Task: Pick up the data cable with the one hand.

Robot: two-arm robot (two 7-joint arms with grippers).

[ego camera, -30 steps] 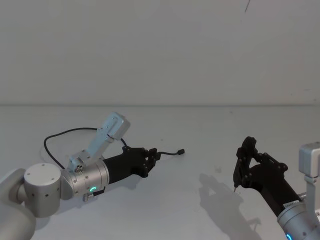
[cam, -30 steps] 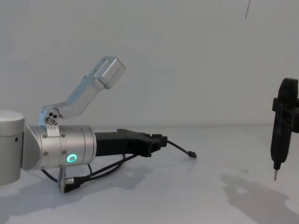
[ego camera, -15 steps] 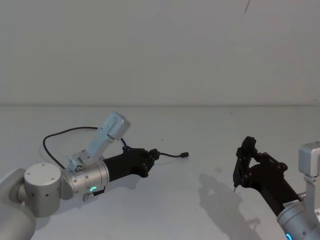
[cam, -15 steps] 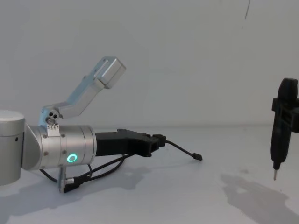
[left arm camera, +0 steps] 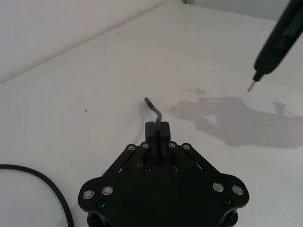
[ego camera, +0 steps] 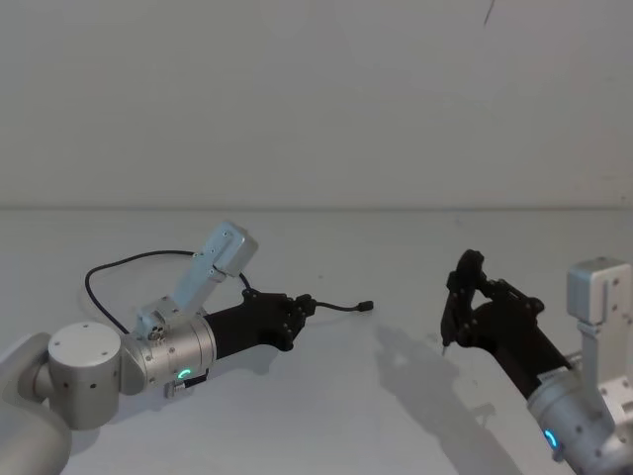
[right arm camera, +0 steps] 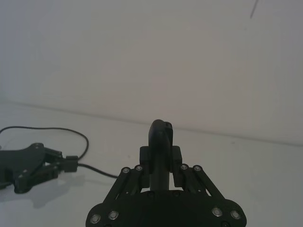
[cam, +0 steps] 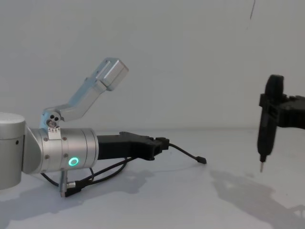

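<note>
Right gripper shifted inward towards the desk's middle since the earlier frames; left gripper nearly unchanged in place, cable's free end shifted slightly right. Item 1, cable: thin, black, flexible. One stretch is clamped between the left gripper's fingers, which are closed on it. A short free length runs forward out of the fingertips, bends down and ends in a small black plug low over the desk; whether the plug touches the surface cannot be told. The rest of the cable arcs back in a wide loop behind and to the left of the left arm, lying on the desk, and in the chest view further strands pass under the arm. Item 2, left gripper: low, near the desk, reaching forward from the left, fingers pointing towards the centre. Item 3, right gripper: raised above the desk on the right, well apart from the plug. Its fingers are clamped on a black rod, held nearly upright with a thin metal tip pointing down, clear of the surface. Rod's shadow falls on the desk below it.
</note>
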